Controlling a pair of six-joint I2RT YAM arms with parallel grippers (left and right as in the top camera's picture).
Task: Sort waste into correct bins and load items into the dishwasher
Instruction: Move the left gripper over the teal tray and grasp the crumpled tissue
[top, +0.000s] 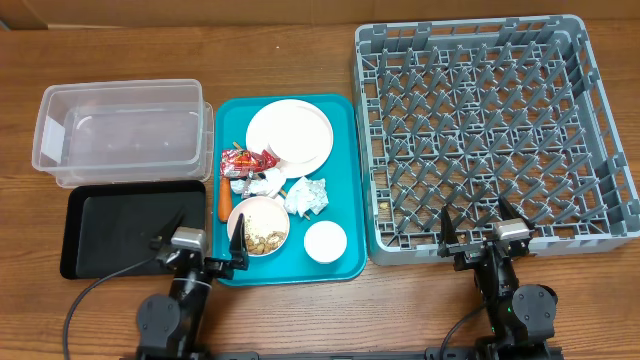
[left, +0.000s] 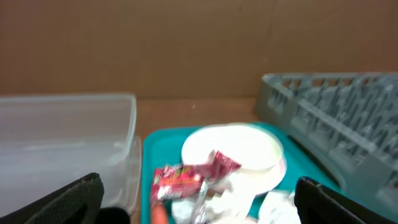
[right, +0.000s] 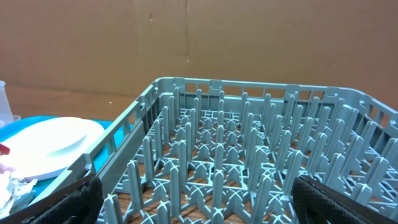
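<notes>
Overhead: left tool (top: 207, 240) wide open, empty, at teal tray (top: 345, 180) near edge beside nut bowl (top: 258, 225); right tool (top: 478, 228) wide open, empty, at dish rack (top: 490, 130) near rim. Left wrist: red wrapper (left: 180, 177) on tray, touching white plate (left: 239, 149). Right wrist: rack ahead, plate far left

A large grey plastic dish rack (right: 249, 162) with rows of upright pegs fills most of the view, and brown cardboard (right: 186, 37) rises behind it. Left of it, a white round plate (right: 50, 146) lies on a teal serving tray (right: 111, 128), with a crumpled white paper wad (right: 12, 183) beside the plate. The right gripper (right: 205, 198) has its black fingers (right: 74, 202) spread wide, with nothing between them.
</notes>
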